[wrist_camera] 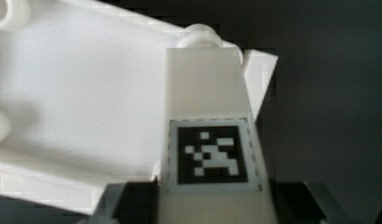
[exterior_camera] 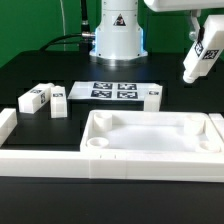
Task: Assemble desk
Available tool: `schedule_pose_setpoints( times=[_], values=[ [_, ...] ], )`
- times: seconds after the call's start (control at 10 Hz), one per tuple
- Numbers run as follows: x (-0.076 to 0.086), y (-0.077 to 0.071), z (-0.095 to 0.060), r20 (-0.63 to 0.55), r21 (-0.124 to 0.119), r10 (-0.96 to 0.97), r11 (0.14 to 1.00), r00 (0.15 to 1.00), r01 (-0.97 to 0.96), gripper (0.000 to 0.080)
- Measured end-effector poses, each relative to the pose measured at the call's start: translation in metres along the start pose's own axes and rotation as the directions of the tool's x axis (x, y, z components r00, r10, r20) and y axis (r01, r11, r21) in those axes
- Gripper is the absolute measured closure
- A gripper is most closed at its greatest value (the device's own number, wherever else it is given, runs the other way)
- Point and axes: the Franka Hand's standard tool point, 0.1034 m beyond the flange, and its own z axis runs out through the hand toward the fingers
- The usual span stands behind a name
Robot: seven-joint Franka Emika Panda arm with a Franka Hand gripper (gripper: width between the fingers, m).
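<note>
The white desk top (exterior_camera: 150, 114), a tray with a raised rim and round corner sockets, lies on the black table at the front. My gripper (exterior_camera: 203, 40) is high at the exterior view's right, above the top's far right corner. It is shut on a white square leg (exterior_camera: 198, 62) that hangs tilted. In the wrist view the leg (wrist_camera: 214, 100) with its black tag runs out from between my fingers (wrist_camera: 135, 205), over the desk top's edge (wrist_camera: 72, 70). Two loose legs (exterior_camera: 35, 97) (exterior_camera: 58, 101) lie at the left, and a third (exterior_camera: 152, 97) lies beside the marker board.
The marker board (exterior_camera: 112, 91) lies flat behind the desk top. White border rails stand at the left (exterior_camera: 8, 126), right (exterior_camera: 216, 128) and front (exterior_camera: 110, 166) of the work area. The robot's base (exterior_camera: 117, 35) stands at the back.
</note>
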Motion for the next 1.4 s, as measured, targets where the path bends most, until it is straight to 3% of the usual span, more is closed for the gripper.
schedule_pose_setpoints(
  times=[0.2, 0.6, 1.0, 1.4],
  values=[
    [0.015, 0.009, -0.014, -0.138, -0.008, -0.019, 1.0, 0.99, 0.018, 0.0511],
    [0.019, 0.013, -0.012, -0.356, -0.042, -0.028, 0.999, 0.934, 0.014, 0.0511],
    [0.047, 0.025, 0.015, -0.356, -0.024, -0.01, 1.0, 0.934, 0.001, 0.0511],
    [0.049, 0.02, 0.013, -0.351, -0.018, 0.001, 1.0, 0.936, -0.007, 0.0511]
  ],
)
